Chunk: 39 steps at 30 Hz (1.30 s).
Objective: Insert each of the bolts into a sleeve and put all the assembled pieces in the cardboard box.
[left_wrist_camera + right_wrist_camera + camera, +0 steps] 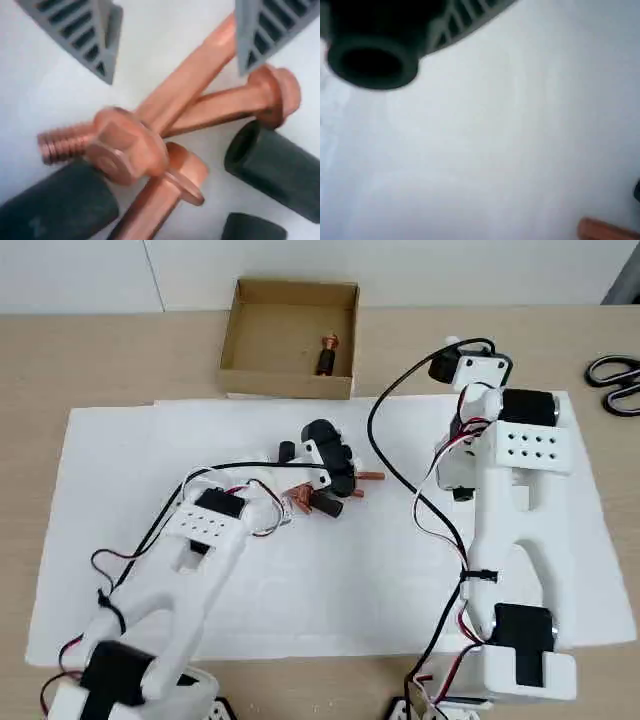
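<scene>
Bolts (125, 150) of copper-coloured metal lie crossed in a small heap with several black sleeves (280, 170) on the white sheet (120, 540), a little way out from the front wall of the cardboard box (290, 383) and well apart from it. One assembled piece (327, 353) already lies inside the box, against its floor near the front wall. The left gripper (175, 72) hangs low over the heap with its jaws spread. They straddle the smooth shaft of the topmost bolt, whose hex head faces up at the camera, and grip nothing yet. The right gripper (460, 488) sits farther along the sheet from the box than the heap does, off to the heap's side, and appears clamped on one sleeve (372, 62) with the open bore showing at its end. The bolts look stiff, smooth and likely slippery, small but dense for their size, so a pinch across the plain middle of the shaft seems safest. The threaded end or the flanged head would probably roll or twist out between the pads. Lifting the top bolt may drag the two beneath it, since the shafts touch. The sleeves look like firm tube, light and slightly yielding, best held around the middle so both ends stay free for insertion.
</scene>
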Each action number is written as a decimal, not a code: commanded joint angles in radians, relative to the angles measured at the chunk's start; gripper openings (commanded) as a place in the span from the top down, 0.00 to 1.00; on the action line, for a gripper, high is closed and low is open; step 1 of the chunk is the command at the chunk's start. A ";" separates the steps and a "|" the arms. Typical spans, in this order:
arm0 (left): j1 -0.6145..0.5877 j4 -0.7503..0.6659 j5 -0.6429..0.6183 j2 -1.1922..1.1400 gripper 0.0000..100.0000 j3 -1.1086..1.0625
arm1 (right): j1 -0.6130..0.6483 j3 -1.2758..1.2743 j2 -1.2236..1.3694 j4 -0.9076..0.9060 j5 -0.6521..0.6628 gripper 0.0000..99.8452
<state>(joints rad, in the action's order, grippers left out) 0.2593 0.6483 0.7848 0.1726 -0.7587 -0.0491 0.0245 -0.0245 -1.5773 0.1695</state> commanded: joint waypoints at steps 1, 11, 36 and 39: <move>0.005 -0.021 0.006 -0.029 0.85 0.073 | -0.010 0.005 -0.053 0.012 0.006 1.00; 0.006 -0.023 0.003 -0.170 0.85 0.168 | -0.010 0.003 -0.051 0.015 0.005 1.00; 0.052 0.051 -0.029 -0.106 0.96 0.177 | -0.010 -0.051 -0.051 0.074 0.003 1.00; 0.066 0.124 -0.051 -0.018 0.96 0.197 | -0.008 -0.051 -0.051 0.074 0.005 1.00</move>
<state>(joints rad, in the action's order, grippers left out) 0.3130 0.7204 0.7557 0.0437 -0.6176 -0.0491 -0.0292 -0.0245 -1.5129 0.1695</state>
